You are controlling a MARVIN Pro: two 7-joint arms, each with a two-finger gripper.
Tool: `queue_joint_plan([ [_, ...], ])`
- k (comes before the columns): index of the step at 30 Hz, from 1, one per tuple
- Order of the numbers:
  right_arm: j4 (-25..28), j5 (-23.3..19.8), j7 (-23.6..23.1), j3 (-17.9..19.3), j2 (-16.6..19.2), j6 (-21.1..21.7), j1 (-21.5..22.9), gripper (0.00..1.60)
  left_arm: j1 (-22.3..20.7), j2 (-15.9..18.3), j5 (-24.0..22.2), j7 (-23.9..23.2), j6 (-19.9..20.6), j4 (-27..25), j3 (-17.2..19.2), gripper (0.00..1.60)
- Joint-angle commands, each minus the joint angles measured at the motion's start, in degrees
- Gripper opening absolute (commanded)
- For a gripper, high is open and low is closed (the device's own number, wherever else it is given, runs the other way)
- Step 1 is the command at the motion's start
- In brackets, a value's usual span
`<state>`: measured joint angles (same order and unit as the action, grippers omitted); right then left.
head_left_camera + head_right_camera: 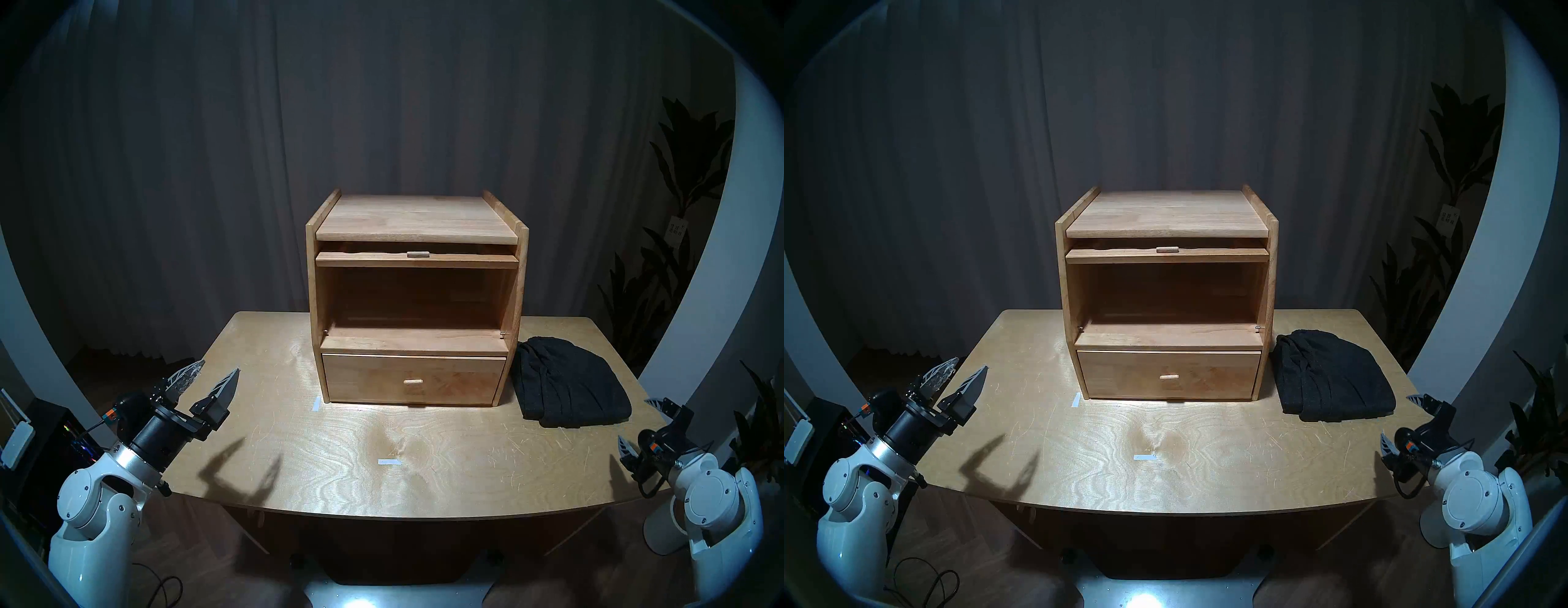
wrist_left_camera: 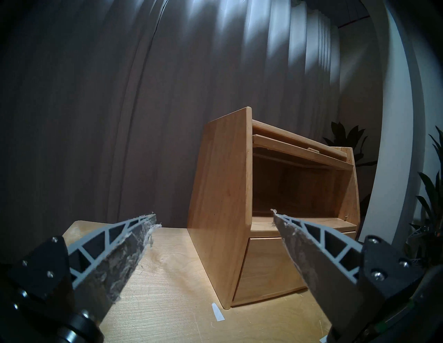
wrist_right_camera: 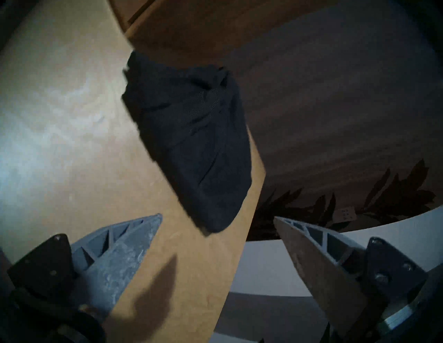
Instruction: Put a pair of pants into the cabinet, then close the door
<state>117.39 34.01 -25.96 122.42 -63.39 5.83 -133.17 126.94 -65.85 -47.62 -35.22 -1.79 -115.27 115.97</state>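
Stood at the back middle of the wooden table [image 1: 297, 446]: the light-wood cabinet [image 1: 418, 297], upper compartment open and bare inside. Lay slid up flat under the top board: the door [image 1: 418, 259], only its front edge and small knob showing. Sat shut below: the plain drawer [image 1: 413, 380], its own knob at the middle. Lay folded on the table just right of the cabinet, close by its lower right corner: the pair of pants [image 1: 568, 378], dark charcoal, held by nothing. Hovered over the table's left edge, well apart from the cabinet: the left gripper [image 1: 218, 370], fingers spread wide and empty, pointed toward the cabinet's left side. Hung off the table's right front corner, near the pants but clear of them: the right gripper [image 1: 636, 422], fingers likewise parted, nothing between them. Stuck to the tabletop: two small strips of pale tape [image 1: 389, 462].
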Motion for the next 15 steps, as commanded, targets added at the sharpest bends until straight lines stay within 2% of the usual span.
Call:
queue_joint_plan([
  [1, -1.68, 5.62, -5.87, 1.0, 6.38, -0.99, 0.01, 1.6, -0.15, 1.66, -3.72, -4.26, 1.19, 0.18, 1.42, 1.6],
  [2, -2.79, 7.28, -7.76, 0.09, 7.65, -1.46, 1.08, 1.6, -0.17, 1.95, -4.7, -5.46, 1.77, 0.48, 1.7, 1.6],
  [7, -5.4, 10.24, -11.36, -2.48, 10.14, -2.63, 4.07, 1.6, -0.23, 2.52, -6.67, -8.0, 3.02, 1.18, 2.29, 1.6],
  [9, -6.67, 11.65, -12.59, -4.36, 11.43, -3.3, 5.68, 1.6, -0.28, 2.75, -7.49, -9.05, 3.56, 1.49, 2.51, 1.6],
  [10, -8.16, 12.39, -13.72, -6.83, 13.2, -3.84, 7.76, 1.6, -0.34, 3.01, -8.33, -10.21, 4.15, 1.86, 2.75, 1.6],
  [12, -8.06, 12.68, -13.66, -7.6, 12.98, -4.15, 7.97, 1.6, -0.36, 3.07, -8.53, -10.5, 4.32, 1.96, 2.8, 1.6],
  [15, -9.07, 13.69, -14.6, -10.75, 15.2, -4.87, 10.29, 1.6, -0.45, 3.42, -9.6, -12.0, 5.13, 2.46, 3.09, 1.6],
])
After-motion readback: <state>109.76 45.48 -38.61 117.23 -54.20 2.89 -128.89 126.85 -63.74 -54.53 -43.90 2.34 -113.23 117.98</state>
